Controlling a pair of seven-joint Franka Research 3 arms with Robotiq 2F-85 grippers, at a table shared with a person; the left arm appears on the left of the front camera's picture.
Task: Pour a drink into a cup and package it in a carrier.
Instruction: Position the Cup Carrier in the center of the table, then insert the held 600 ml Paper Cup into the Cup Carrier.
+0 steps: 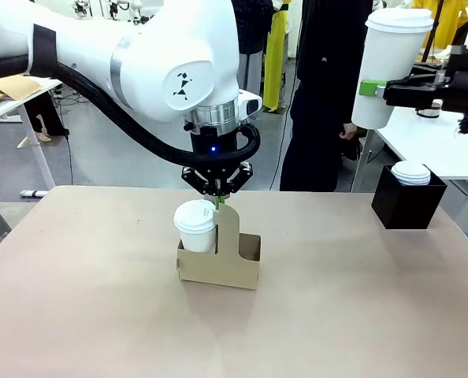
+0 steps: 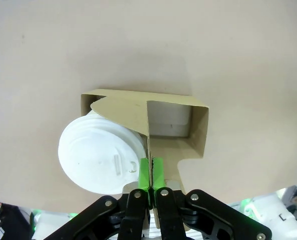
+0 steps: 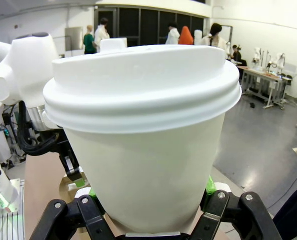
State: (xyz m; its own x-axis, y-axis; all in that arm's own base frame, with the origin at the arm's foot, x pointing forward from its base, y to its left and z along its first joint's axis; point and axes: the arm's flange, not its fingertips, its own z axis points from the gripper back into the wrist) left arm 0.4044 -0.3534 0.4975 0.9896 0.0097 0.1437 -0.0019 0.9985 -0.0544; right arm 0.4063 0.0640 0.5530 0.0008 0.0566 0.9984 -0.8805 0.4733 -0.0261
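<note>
K: Tan table [image 1: 76, 299], busy lab behind, a person [image 1: 321, 94] standing past the far edge. Left side first?

M: Left gripper [image 1: 218, 198] comes straight down near the table's middle, pads pressed together on the carrier's [image 1: 218, 272] upright handle panel [image 1: 230, 236]. It pinches thin cardboard and nothing else.

K: Cup?

M: One lidded white cup [image 1: 195, 224] sits in the slot on the carrier's left. The other slot [image 2: 171, 122] is free. Drink itself is hidden by the lids, so I can't tell the fill.

K: Risk there?

M: Load is one-sided. If the carrier gets lifted by that panel, I'd expect it to sag toward the cup, and the cup could lean out. The panel could also bend or slide out of the pads.

K: Right side?

M: Right gripper [image 1: 373, 88] is high over the table's right edge, fingers clamped round a second lidded cup [image 1: 388, 55], which is upright.

K: Trouble?

M: The free slot lies just beside the panel and the left fingers. Lowering the second cup there risks knocking the left gripper or catching the slot's rim, which would shove the carrier. Too hard a squeeze could dent the paper wall and pop the lid. Black box [image 1: 407, 209] of lids [image 1: 411, 173] sits near the far right corner, and a low pass could clip it.
</note>
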